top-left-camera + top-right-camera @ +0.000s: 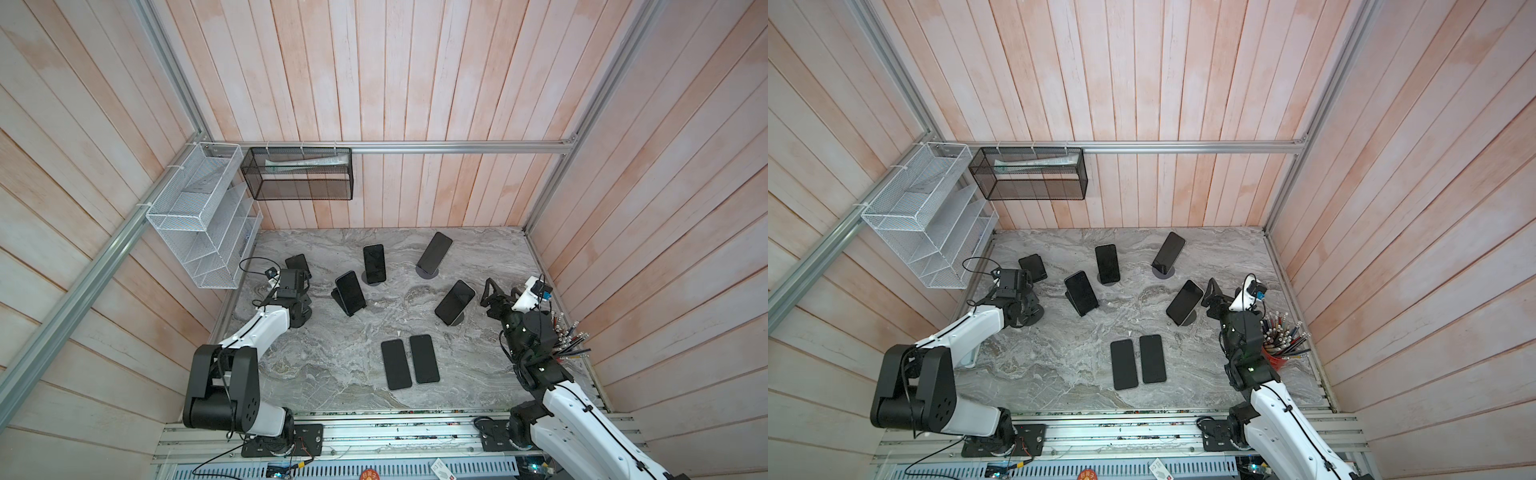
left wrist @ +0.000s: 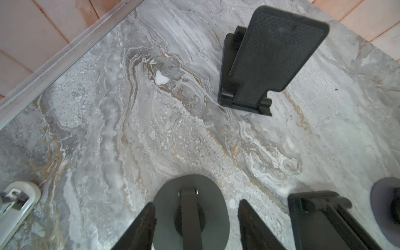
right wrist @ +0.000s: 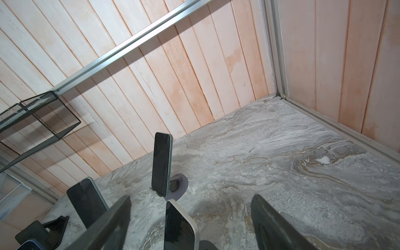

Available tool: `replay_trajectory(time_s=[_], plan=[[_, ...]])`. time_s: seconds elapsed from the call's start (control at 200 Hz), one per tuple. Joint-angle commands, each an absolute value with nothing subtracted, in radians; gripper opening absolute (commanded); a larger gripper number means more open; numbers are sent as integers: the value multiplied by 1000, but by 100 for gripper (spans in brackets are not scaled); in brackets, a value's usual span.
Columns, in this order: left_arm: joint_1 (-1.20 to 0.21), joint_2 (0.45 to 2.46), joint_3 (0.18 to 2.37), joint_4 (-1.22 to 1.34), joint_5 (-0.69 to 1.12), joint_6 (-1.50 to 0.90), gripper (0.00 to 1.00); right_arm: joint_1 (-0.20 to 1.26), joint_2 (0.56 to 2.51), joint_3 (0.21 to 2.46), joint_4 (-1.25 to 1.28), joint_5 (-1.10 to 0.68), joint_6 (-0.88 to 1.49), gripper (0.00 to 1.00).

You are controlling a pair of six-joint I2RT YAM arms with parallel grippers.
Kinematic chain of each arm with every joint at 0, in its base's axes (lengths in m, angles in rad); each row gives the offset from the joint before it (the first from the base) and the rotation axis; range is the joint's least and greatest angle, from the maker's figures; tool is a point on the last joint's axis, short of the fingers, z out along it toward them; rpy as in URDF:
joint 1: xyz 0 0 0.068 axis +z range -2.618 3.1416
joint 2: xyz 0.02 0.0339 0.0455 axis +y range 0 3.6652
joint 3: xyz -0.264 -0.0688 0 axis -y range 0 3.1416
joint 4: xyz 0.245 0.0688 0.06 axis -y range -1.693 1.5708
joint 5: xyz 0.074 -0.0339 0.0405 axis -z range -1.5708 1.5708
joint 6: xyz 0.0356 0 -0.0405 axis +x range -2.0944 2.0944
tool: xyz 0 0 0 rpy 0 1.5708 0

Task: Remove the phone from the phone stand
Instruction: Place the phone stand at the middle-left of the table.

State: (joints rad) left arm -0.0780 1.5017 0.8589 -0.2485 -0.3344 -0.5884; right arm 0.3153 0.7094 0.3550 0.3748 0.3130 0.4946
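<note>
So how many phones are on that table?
6: two flat at front, four propped on stands behind. The dark slab by the left hand may be an empty stand.

A white wire organizer [image 1: 195,216] and a black mesh basket [image 1: 299,174] hang on the wood-panel wall; a red cup of pencils [image 1: 1281,345] stands on the marble tabletop [image 1: 332,374].

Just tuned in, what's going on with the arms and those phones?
The right gripper is open, its jaws beside the white-edged phone on a round stand, not gripping it yet. The left gripper holds an empty round stand. Two flat phones lie on the table; other phones are propped on stands.
</note>
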Motion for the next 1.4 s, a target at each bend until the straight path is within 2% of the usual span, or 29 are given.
replay_trajectory(time_s=[0.0, 0.185, 0.44, 0.545, 0.66, 0.785, 0.905, 1.06, 1.26, 1.396], plan=[[-67, 1546, 918, -195, -368, -542, 50, 310, 703, 344, 406, 314, 500, 87], [-64, 1641, 990, -249, -388, -524, 65, 311, 712, 350, 405, 316, 485, 87], [-64, 1661, 1020, -293, -351, -529, 79, 311, 726, 347, 413, 314, 488, 87], [-81, 1585, 1024, -313, -303, -531, 83, 311, 727, 348, 415, 301, 492, 87], [-100, 1442, 1008, -317, -279, -502, 100, 310, 732, 357, 414, 286, 468, 88], [-104, 1311, 1040, -378, -257, -466, 100, 310, 791, 415, 368, 251, 419, 92], [-109, 1181, 1101, -412, -219, -430, 100, 309, 877, 466, 350, 125, 399, 93], [-163, 1049, 1122, -304, -8, -451, 100, 309, 900, 639, 134, 74, 475, 91], [-213, 1051, 1160, -76, 214, -551, 100, 375, 878, 819, -77, 83, 460, 87], [-213, 1091, 1163, -7, 275, -577, 100, 452, 822, 821, -151, 156, 482, 87]])
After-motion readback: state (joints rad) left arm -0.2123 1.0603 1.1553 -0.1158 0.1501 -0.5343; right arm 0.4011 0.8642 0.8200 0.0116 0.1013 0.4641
